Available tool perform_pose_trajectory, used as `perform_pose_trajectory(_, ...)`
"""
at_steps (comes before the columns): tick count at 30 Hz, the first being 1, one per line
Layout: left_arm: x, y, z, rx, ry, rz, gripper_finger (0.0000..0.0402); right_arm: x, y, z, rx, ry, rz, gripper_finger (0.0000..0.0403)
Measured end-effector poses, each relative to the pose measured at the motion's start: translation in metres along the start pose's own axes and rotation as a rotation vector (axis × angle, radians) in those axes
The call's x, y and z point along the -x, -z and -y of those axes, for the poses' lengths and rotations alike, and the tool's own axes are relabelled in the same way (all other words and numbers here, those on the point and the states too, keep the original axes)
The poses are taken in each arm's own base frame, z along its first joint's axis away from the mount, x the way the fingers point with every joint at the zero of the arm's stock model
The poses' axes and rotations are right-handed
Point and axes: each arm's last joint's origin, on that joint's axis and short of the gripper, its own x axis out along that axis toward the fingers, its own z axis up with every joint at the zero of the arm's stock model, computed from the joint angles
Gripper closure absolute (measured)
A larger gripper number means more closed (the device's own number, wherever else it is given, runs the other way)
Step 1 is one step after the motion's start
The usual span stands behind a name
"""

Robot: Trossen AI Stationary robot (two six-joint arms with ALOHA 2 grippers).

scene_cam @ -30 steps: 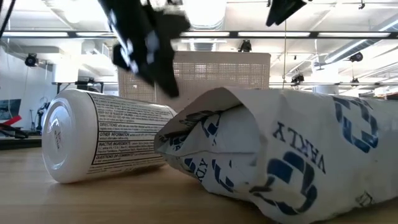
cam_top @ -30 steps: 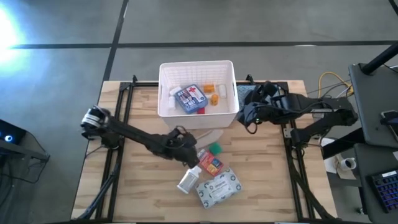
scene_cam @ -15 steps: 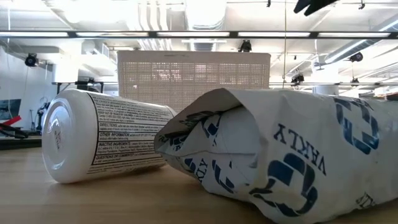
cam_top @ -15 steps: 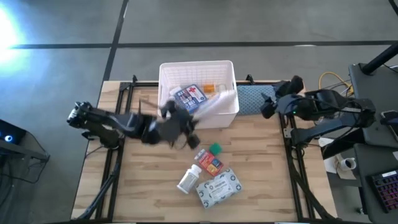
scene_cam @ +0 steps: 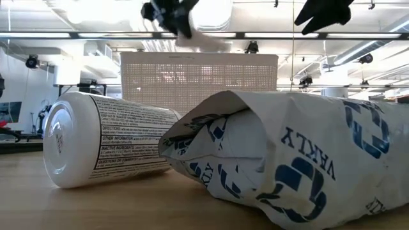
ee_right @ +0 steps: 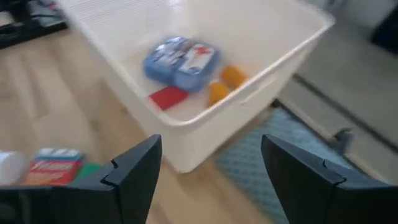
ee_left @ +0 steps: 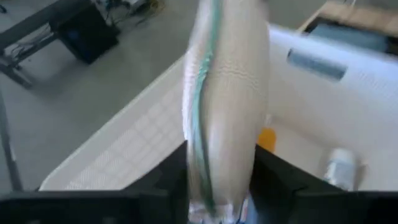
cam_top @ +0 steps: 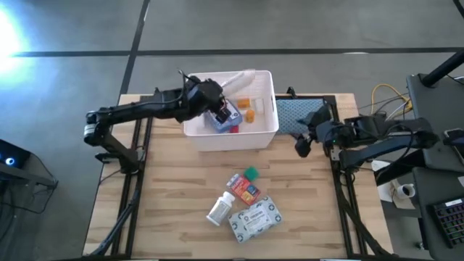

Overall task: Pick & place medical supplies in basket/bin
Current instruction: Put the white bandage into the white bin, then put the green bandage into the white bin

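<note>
The white latticed basket (cam_top: 230,138) stands at the table's far middle. In it lie a blue-white box (cam_top: 225,116), orange bits (cam_top: 250,114) and a red piece (ee_right: 166,98). My left gripper (cam_top: 212,94) hangs over the basket's left part, shut on a long pale packet (cam_top: 239,77). On the near table lie a red-orange box (cam_top: 246,190), a green bit (cam_top: 251,173), a white bottle (cam_top: 220,210) on its side and a grey-white packet (cam_top: 255,217). My right gripper (cam_top: 301,141) hovers open just right of the basket. My left gripper pinches one end of the pale packet (ee_left: 217,143) between its two fingers (ee_left: 177,171). The rest of the packet sticks out ahead of the fingers toward the basket's far right rim. It is lifted clear, above the basket's inside.
A teal textured pad (cam_top: 293,112) lies right of the basket, under my right arm. Black frame rails (cam_top: 141,130) run along the table's left and right sides. In the low view the bottle (scene_cam: 108,147) and the grey-white packet (scene_cam: 287,160) stand in front of the basket (scene_cam: 198,80).
My left gripper has risen from the table beside the red-orange box and swung toward the far edge, carrying the pale packet up and over the basket's front wall. My right gripper has drawn back from the basket's right side toward the table's right edge.
</note>
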Motion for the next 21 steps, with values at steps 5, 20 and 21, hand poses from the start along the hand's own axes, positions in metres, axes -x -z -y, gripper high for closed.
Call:
perform_pose_trajectory(5,-0.012,0.015,0.002,-0.030,-0.016,-0.051,0.0205,-0.018,0.016,-0.008,-0.073,-0.024,-0.045,0.0123)
perform_pose_trajectory(20,0.071,0.019,0.023,-0.102,0.117,0.010,0.0151,-0.111,0.065,-0.073,-0.121,-0.243,-0.254,0.0110)
perform_pose_trajectory(21,0.075,0.023,0.022,-0.087,0.093,0.002,0.0150,-0.113,0.068,-0.078,-0.123,-0.252,-0.274,0.0110)
